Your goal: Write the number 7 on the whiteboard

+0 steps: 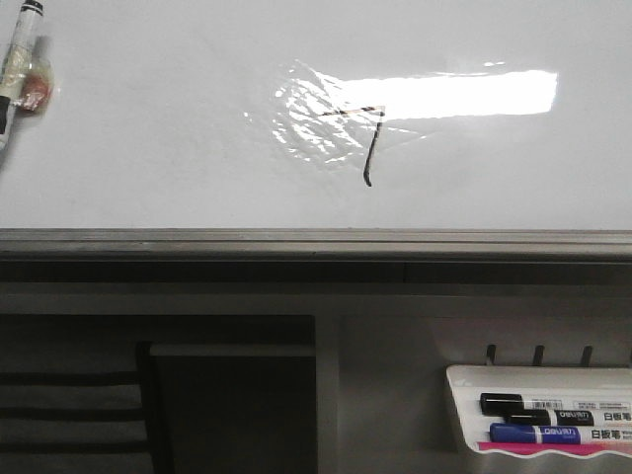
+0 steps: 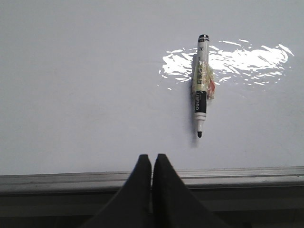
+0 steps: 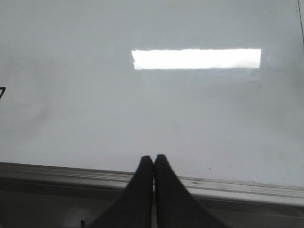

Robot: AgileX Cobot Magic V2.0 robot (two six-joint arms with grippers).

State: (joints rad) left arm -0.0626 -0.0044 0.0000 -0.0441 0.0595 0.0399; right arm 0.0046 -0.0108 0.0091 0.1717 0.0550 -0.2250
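A thin black number 7 stands on the whiteboard, partly over a wrinkled shiny patch near the middle. Its edge shows at the border of the right wrist view as a small black corner. A black-and-white marker with tape round it lies loose on the board at the far left, uncapped, seen too in the left wrist view. My left gripper is shut and empty over the board's near rail, short of the marker tip. My right gripper is shut and empty over the same rail.
A dark grey rail edges the board's near side. Below it at the right hangs a small white tray holding a black marker and a blue marker. Dark shelving sits at the lower left.
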